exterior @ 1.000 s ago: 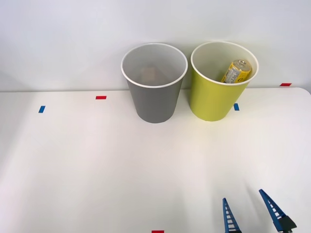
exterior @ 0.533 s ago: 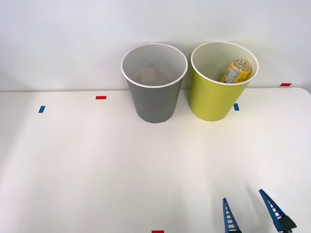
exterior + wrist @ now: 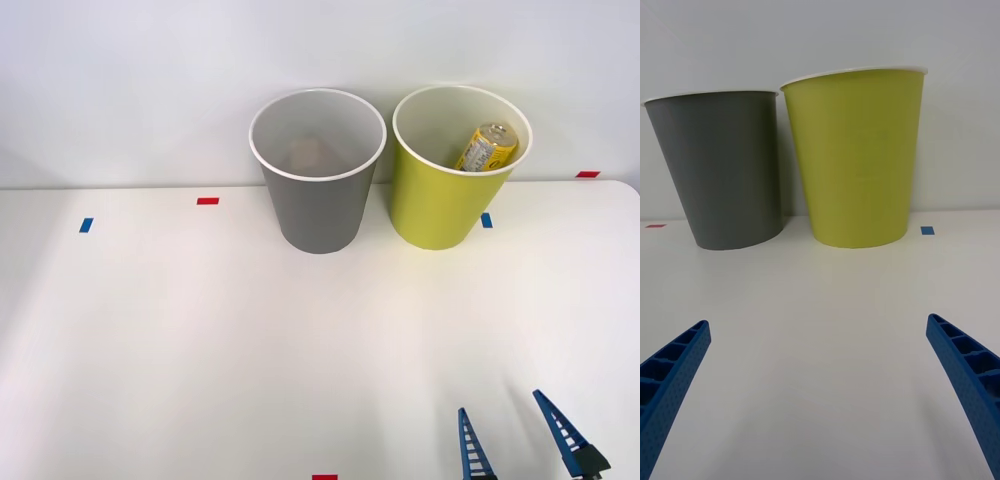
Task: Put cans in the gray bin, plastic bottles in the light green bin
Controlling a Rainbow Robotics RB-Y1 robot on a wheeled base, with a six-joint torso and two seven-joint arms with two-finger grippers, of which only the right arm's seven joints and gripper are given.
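Right gripper (image 3: 515, 440) sits open and empty at near right of table (image 3: 200, 340), same spot as a sec ago; nothing's moved. Can (image 3: 487, 147) leans inside light green bin (image 3: 440, 205), far right, not in gray bin (image 3: 318, 205) just left of it. Looks mis-sorted. Can's print too small to read.

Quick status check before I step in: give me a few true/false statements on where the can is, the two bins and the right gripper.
1. The can lies in the gray bin. False: it leans inside the light green bin.
2. The gray bin stands upright on the table. True.
3. The right gripper is shut on the can. False: it is open and holds nothing.
4. The two bins stand side by side. True.
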